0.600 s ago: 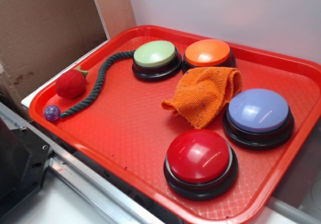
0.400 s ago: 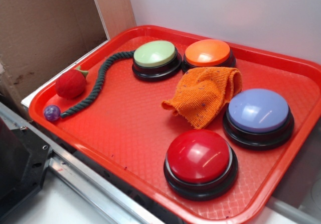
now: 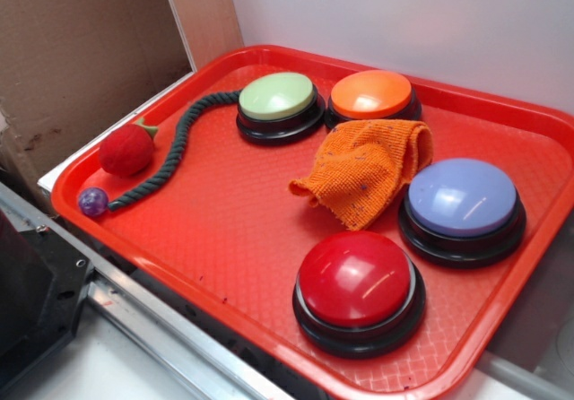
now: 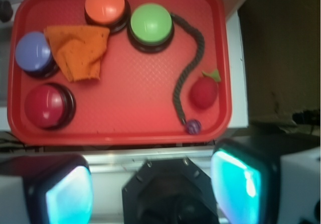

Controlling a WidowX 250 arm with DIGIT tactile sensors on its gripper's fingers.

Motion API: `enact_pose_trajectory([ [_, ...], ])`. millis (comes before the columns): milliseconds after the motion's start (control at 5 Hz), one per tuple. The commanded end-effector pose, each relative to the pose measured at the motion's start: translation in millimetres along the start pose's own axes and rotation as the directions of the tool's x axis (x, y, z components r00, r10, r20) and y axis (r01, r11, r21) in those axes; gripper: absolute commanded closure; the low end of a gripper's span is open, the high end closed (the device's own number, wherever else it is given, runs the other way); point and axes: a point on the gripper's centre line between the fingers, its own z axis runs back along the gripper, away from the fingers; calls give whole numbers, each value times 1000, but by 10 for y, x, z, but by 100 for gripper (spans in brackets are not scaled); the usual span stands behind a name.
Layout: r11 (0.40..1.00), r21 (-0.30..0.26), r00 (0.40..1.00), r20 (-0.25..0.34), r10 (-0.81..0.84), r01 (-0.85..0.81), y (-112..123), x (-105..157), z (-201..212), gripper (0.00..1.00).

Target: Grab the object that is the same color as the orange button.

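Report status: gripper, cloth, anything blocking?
Gripper open, empty, short of the tray. Orange cloth untouched between orange button and blue button. Nothing over it.

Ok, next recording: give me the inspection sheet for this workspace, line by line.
Surface: red tray, textured, everything sits on it.
Job's things: orange cloth crumpled mid-tray, touching the orange button and lying against the blue button; not yet grasped.
Clutter: green button, red button, dark rope with a purple ball at its end, red plush strawberry.
Hand: hand open, back off the tray's near edge, holding nothing; fingers glow cyan in the wrist view.
Cables: nothing seen.
Surroundings: cardboard to one side, pale wall behind, metal rail along the tray's near edge.
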Motion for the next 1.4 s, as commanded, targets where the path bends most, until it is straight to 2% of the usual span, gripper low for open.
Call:
enact_pose_trajectory([
  [0, 995, -33, 996, 18, 92, -91, -166, 435, -351, 0],
  [200, 985, -70, 987, 28, 159, -157, -333, 683, -692, 0],
  [400, 966, -113, 970, 36, 240, -234, -570, 817, -1027, 0],
  [600, 961, -159, 973, 13, 232, -227, -718, 893, -1271, 0],
  [800, 955, -147, 966, -2, 260, -257, -791, 955, -1504, 0],
  [1200, 959, -120, 965, -75, 251, -258, -914, 1032, -1964, 0],
])
